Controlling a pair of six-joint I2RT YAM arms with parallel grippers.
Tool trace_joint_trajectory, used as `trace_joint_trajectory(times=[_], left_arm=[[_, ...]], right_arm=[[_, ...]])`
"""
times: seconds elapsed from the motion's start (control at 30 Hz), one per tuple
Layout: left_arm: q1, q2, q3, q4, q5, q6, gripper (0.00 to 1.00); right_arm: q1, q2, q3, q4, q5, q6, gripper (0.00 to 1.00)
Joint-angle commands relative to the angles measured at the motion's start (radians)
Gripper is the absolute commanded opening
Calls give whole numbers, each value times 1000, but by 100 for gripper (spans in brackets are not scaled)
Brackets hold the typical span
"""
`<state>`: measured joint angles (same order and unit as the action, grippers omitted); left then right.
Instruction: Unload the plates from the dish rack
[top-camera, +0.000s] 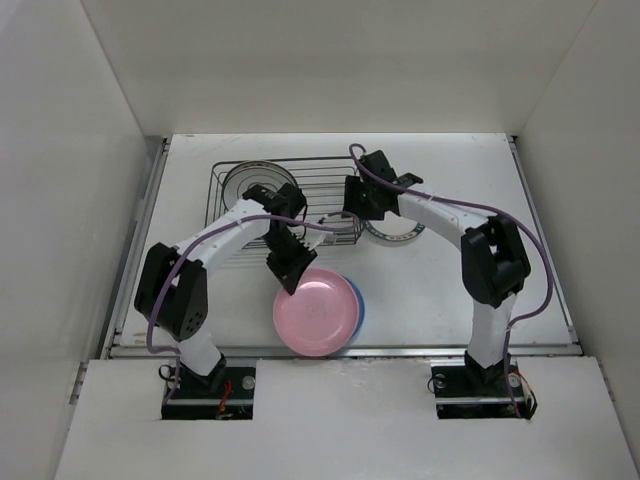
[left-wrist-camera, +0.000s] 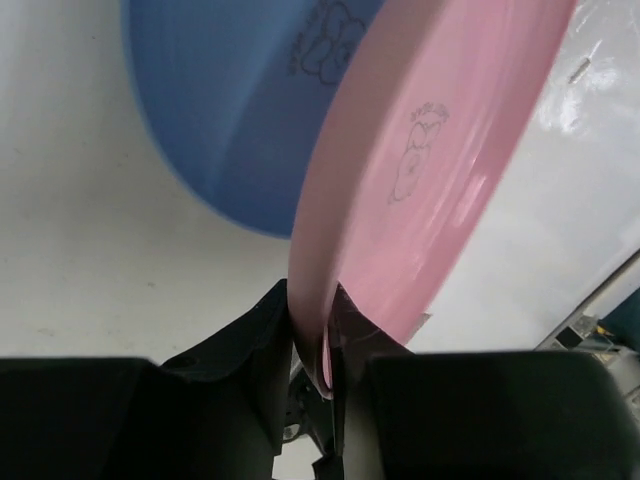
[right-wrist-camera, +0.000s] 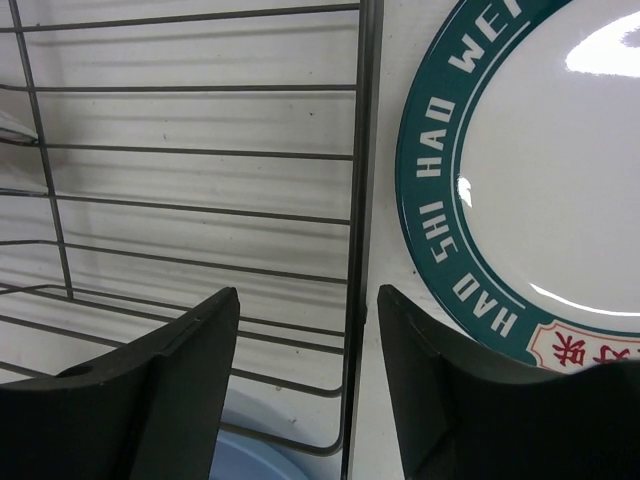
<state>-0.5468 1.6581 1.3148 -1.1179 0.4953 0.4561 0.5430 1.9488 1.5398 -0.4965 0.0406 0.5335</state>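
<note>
— Where does everything sit on your side?

— The rack (top-camera: 320, 175) is at the far left of the counter (top-camera: 450, 290), with one pale plate (top-camera: 255, 180) upright in its left end. A green-rimmed plate (right-wrist-camera: 540, 200) lies flat just beside the rack's right end. The pink plate (left-wrist-camera: 430, 150) is at the middle of the near edge, tilted over the blue plate (left-wrist-camera: 220, 110).

— How do you reckon they'll handle?

— Stiff, light and glossy, I'd judge. The pink and blue look like plastic, so slippery more than fragile. The green-rimmed one shines like glaze, so I'd treat it as breakable. The rim is the only place to take hold, with a pinch across the edge.

— And the arms?

— My left arm (top-camera: 215, 240) reaches over the near middle with its wrist turned down. The left gripper (left-wrist-camera: 312, 330) is closed tight on the pink plate's rim, clamping it from both faces. My right arm (top-camera: 440, 215) is stretched to the rack's right end. The right gripper (right-wrist-camera: 308, 320) stands wide open and holds nothing, with the rack's end wire showing between its jaws.
</note>
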Motion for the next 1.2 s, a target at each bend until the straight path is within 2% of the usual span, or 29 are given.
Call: trace_joint_trajectory(times=[0.0,0.03,0.07,0.2,0.37,0.5,0.57,0.7,0.77,0.83,0.87,0.97,1.07,1.17], left_arm=[[-21,6,7,35,-15,-22,15],[-21,6,8,49,-30,-31,18],[-21,6,17,64,-49,-43,25],[-21,-4,26,89,-72,-53,39],[-21,-64,53,89,-107,-53,43],[-21,-130,83,98,-155,-62,54],[-21,-149,110,89,-164,-71,54],[94,-219,196,116,-129,-154,56],[194,-230,219,182,-185,-238,59],[290,-242,256,220,-237,-292,62],[323,-242,267,254,-301,-344,62],[440,-212,291,289,-372,-401,65],[543,-149,314,309,-397,-441,66],[593,-42,345,290,-460,-470,66]], right_arm=[[6,-62,-14,59,-4,-23,64],[6,-71,-14,59,-4,-23,64],[6,-71,-14,59,-4,-23,64],[6,-91,-23,59,-4,-32,64],[6,-113,-23,59,-4,-64,66],[6,-148,-23,59,-4,-111,67],[6,-171,-11,59,-22,-138,67],[15,-212,25,78,-22,-211,68],[27,-212,42,99,-22,-268,68],[51,-212,81,110,-88,-320,68],[63,-194,100,110,-108,-378,68],[129,-105,216,84,-162,-472,68],[170,16,362,44,-162,-495,68],[183,120,465,56,-162,-495,68]])
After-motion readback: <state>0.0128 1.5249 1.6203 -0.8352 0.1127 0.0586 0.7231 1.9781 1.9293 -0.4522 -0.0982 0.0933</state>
